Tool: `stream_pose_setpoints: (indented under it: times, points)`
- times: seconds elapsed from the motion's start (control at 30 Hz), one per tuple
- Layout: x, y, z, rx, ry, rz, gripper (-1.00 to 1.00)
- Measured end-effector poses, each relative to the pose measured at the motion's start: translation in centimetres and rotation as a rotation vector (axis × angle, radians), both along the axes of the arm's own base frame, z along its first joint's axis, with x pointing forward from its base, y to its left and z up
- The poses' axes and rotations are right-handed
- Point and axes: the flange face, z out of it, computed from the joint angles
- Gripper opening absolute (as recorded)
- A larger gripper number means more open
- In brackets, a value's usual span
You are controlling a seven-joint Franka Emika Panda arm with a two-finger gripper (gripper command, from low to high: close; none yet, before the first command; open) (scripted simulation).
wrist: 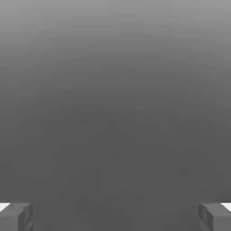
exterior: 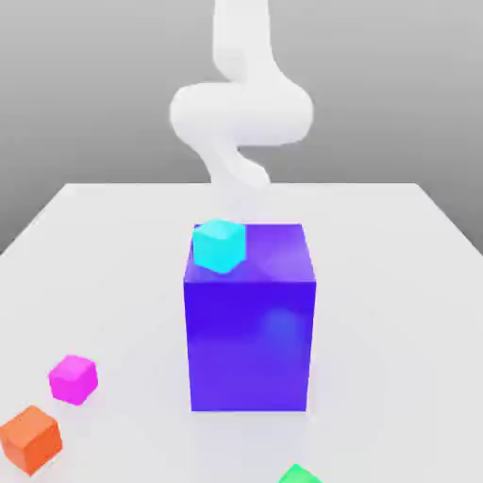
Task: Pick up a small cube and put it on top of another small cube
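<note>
The small magenta cube [exterior: 73, 378] sits on the white table at the exterior view's lower left. The green cube [exterior: 300, 474] lies at the near edge of that view, cut off by the frame, well to the right of the magenta one. In the hand view my gripper [wrist: 115, 217] is open, its two grey fingertips [wrist: 16, 216] standing wide apart with nothing between them and only plain grey background beyond. My white arm [exterior: 241, 113] rises behind the big block, far from both small cubes.
A tall blue-violet block [exterior: 249, 321] stands mid-table with a cyan cube [exterior: 219, 245] on its top left corner. An orange cube [exterior: 30, 438] lies just in front of the magenta cube, to its left. The table [exterior: 396, 311] is bare white to the exterior view's right.
</note>
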Motion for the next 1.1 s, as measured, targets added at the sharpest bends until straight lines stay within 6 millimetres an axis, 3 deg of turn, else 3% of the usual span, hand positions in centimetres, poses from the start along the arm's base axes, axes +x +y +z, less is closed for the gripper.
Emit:
stream_pose_setpoints:
  times: [0.17,0.37,0.53,0.73,0.8,1.0,1.03,1.1]
  points:
    - [4.9,-5.5,-10.2,0.044,0.155,-0.042,0.0]
    - [6.5,-11.7,-23.0,0.085,0.332,-0.112,0.0]
    - [4.5,-16.4,-33.4,0.106,0.479,-0.184,0.0]
    - [-1.9,-21.4,-44.3,0.116,0.658,-0.29,0.0]
    - [-3.6,-22.1,-47.1,0.11,0.702,-0.306,0.0]
    - [-4.1,-22.4,-53.0,0.106,0.717,-0.311,0.0]
    - [-4.2,-22.3,-53.7,0.108,0.717,-0.311,-1.0]
    - [-4.2,-22.3,-53.7,0.109,0.717,-0.311,-1.0]
